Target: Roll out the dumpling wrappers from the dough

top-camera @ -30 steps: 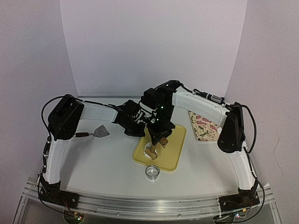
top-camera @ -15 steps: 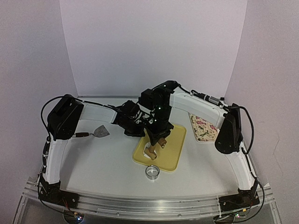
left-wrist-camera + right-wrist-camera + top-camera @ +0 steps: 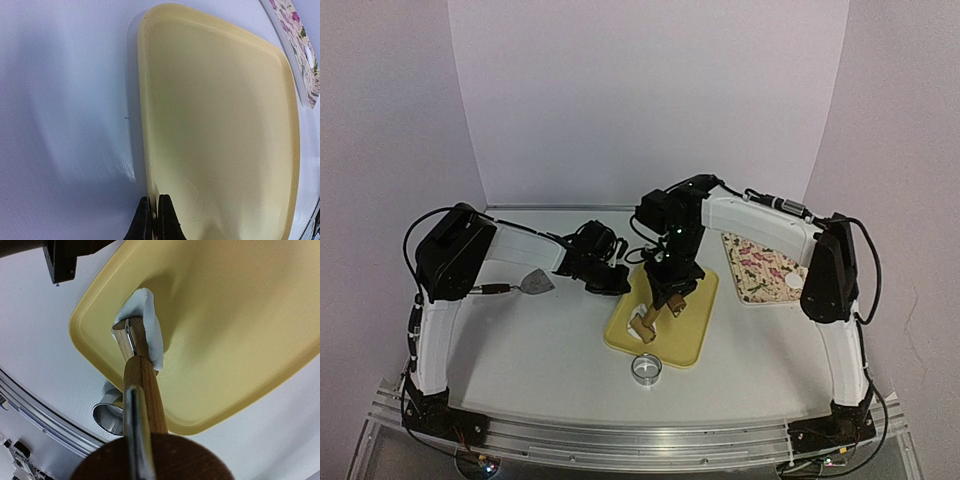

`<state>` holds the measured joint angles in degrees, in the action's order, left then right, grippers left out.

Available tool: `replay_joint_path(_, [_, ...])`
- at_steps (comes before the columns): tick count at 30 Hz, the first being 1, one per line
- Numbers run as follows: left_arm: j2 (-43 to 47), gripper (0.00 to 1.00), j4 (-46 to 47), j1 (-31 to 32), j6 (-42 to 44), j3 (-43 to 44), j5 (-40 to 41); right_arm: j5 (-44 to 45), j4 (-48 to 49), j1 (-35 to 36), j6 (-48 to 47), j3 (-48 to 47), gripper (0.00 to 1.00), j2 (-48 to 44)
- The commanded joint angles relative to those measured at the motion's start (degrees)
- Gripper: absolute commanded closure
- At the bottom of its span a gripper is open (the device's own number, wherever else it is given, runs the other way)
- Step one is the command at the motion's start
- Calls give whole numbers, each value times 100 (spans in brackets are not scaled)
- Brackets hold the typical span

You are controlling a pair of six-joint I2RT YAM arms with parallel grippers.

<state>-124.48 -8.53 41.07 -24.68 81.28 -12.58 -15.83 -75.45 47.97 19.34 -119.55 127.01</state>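
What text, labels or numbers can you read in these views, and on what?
No readable text in any view.
The yellow tray, rolling pin, ring cutter and dough carry no lettering.
The floral board shows only a flower pattern.
Any markings on the arms are too small to read.

The right arm (image 3: 760,215) has swung right, baring more of the floral plate (image 3: 760,270) and a dumpling wrapper (image 3: 790,283).
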Motion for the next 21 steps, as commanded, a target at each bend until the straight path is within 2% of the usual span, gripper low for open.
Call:
replay_joint_path(1, [-81, 100, -1047, -10, -10, -483, 343, 906, -99, -482, 93, 825, 100, 599])
replay_joint_path(14, [34, 100, -1091, -179, -90, -663, 561, 1059, -47, -1206, -289, 1519, 100, 108])
replay_joint_path(21, [37, 100, -1168, -202, -97, -627, 653, 851, -29, -1423, -383, 1658, 100, -132])
